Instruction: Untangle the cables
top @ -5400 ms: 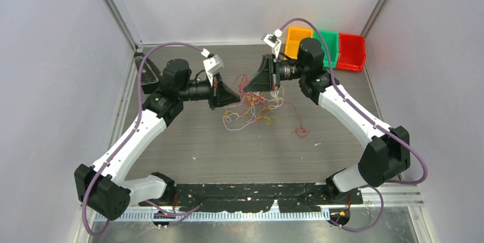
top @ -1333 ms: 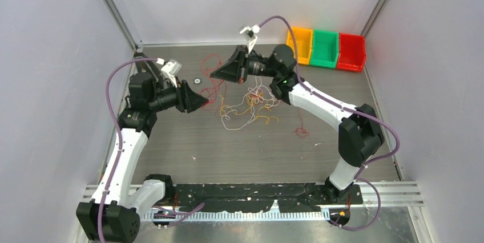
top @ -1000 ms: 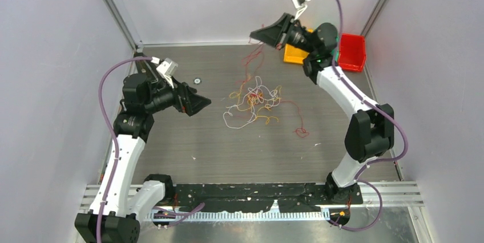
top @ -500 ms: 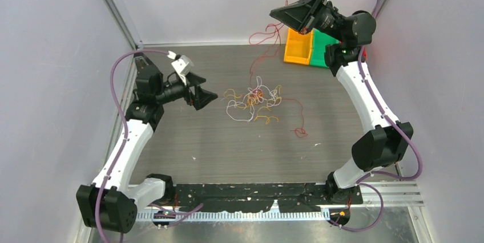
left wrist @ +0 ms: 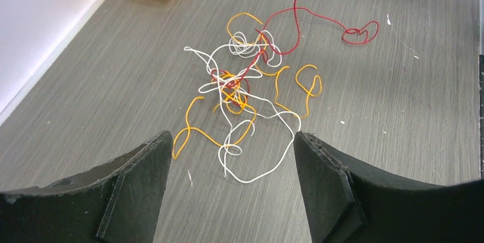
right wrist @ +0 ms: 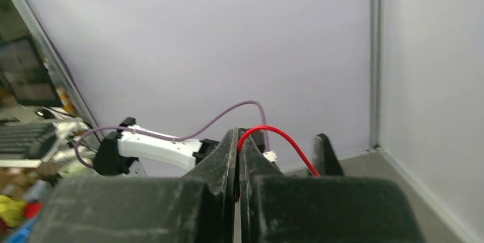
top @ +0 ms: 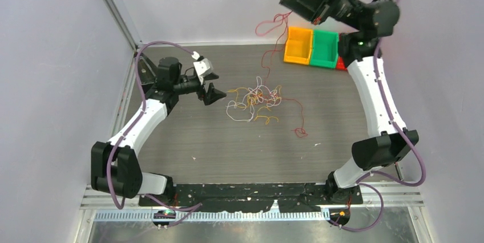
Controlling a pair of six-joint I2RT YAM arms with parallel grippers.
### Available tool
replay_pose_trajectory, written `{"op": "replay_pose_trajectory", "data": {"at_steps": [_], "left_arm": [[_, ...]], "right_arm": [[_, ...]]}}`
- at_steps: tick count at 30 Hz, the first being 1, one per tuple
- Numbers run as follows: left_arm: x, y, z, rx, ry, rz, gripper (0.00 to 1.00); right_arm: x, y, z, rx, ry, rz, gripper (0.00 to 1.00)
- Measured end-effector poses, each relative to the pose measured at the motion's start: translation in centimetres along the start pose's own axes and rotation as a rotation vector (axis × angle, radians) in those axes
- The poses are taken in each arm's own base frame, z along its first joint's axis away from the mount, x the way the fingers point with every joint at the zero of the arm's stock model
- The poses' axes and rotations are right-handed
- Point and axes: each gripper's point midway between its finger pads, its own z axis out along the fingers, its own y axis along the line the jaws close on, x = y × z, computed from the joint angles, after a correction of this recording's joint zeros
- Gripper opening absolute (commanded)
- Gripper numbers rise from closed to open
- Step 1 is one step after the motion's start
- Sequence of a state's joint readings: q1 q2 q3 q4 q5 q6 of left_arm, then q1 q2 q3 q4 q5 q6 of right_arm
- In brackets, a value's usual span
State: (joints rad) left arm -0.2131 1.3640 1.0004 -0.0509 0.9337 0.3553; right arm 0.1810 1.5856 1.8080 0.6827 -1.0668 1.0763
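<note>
**Cables** (top: 254, 101): a loose knot of white, orange and red wire lies on the table (top: 228, 152) at the centre of the top view. In the left wrist view it fills mid-frame, with a white loop lowest.

**Red cable** (top: 265, 59): this strand leaves the knot and climbs to the upper right of the top view. There the right gripper (top: 283, 1) has its fingers pressed together on it. In the right wrist view the strand (right wrist: 285, 139) arches out from between the closed tips (right wrist: 238, 137). Holding this end high above the table probably draws the strand up out of the knot while the other wires stay down under their own weight. A red curl (top: 301, 133) lies at the lower right of the knot; whether it belongs to the same strand cannot be told.

**Left gripper** (top: 218, 94): it sits low, just left of the knot, jaws wide apart (left wrist: 231, 137) and holding nothing. It points at the wires, apparently placed to pin or take another strand.

**Bins** (top: 298, 49): they stand at the table's upper right, below the right gripper.
</note>
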Motion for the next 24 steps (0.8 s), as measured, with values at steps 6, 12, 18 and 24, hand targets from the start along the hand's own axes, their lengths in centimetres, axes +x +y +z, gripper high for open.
{"op": "replay_pose_trajectory", "data": {"at_steps": [6,12,18,24], "left_arm": [[-1.2,0.0,-0.6,-0.049,-0.011,0.027,0.84],[-2.5,-0.6,-2.0,-0.096,-0.025,0.044,0.84],[-3.1,-1.4,-2.8,-0.118,-0.04,0.021,0.84],[-1.8,-1.7,-2.8,-0.12,-0.023,-0.019,0.84]], "right_arm": [[-7.9,2.2,-1.2,0.055,-0.067,-0.253,0.05],[-11.8,-2.7,-4.4,0.206,-0.12,-0.305,0.05],[-12.2,-12.5,-10.7,0.474,-0.156,-0.207,0.05],[-12.5,-19.6,-18.3,0.728,-0.191,-0.168,0.06]]}}
